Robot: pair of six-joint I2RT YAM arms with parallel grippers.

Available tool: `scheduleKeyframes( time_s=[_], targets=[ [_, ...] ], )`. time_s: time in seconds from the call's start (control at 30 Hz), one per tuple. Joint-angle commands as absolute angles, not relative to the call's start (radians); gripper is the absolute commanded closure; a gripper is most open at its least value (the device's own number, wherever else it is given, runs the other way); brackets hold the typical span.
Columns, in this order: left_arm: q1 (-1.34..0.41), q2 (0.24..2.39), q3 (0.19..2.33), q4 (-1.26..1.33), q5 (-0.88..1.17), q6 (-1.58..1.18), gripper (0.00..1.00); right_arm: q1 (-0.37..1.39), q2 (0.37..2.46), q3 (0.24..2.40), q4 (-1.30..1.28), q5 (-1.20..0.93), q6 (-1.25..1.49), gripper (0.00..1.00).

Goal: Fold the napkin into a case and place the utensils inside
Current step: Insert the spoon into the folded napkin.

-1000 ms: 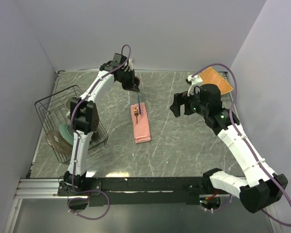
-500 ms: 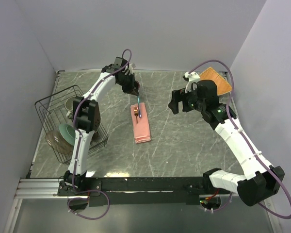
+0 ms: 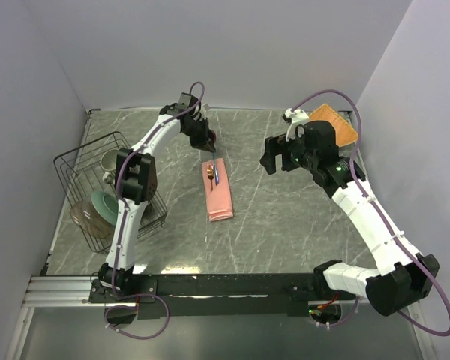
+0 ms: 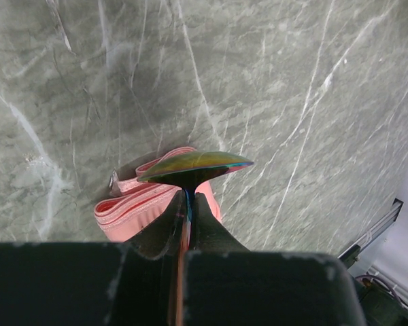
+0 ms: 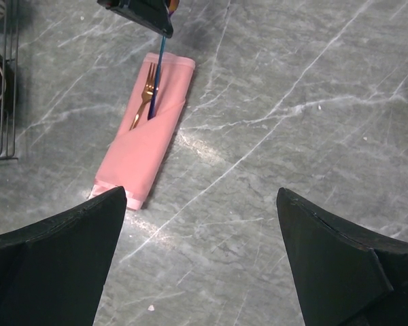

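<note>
Now left fingers point(image 4: 214, 234) pinch spoon point(image 4: 194, 166), handle tip at case point(image 5: 143, 149).

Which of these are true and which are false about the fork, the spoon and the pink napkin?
1. The fork is tucked into the folded napkin. True.
2. The left pincer is empty. False: it pinches the spoon by its handle.
3. The right pincer is wide open and holds nothing. True.
4. The napkin is spread out flat as a big square. False: it is folded into a narrow pocket.
</note>
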State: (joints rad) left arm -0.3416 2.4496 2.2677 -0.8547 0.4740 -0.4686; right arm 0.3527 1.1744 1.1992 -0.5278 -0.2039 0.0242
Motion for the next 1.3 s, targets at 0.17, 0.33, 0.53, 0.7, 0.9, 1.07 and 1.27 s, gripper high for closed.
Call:
scheduleKeyframes(
  time_s=[0.17,0.33,0.53,0.7,0.9,1.07,1.27],
  targets=[
    [-0.364,2.378,2.189,-0.847,0.514,-0.52,0.99,0.347,1.17,1.247,-0.52,-0.216,0.025,0.0],
    [-0.377,2.35,2.143,-0.847,0.52,-0.529,0.99,0.345,1.16,1.239,-0.518,-0.221,0.029,0.0],
    [-0.397,2.327,2.109,-0.847,0.518,-0.541,0.99,0.347,1.143,1.224,-0.518,-0.218,0.028,0.0],
    [-0.411,2.312,2.053,-0.842,0.522,-0.552,0.99,0.345,1.132,1.213,-0.517,-0.215,0.023,0.0],
    [-0.422,2.31,2.023,-0.842,0.526,-0.554,0.99,0.344,1.12,1.209,-0.512,-0.206,0.017,0.0],
    [-0.434,2.298,2.005,-0.836,0.535,-0.564,0.99,0.344,1.109,1.197,-0.511,-0.213,0.023,0.0],
    [-0.448,2.273,1.953,-0.833,0.54,-0.572,0.99,0.342,1.097,1.186,-0.508,-0.215,0.026,0.0]
  ],
)
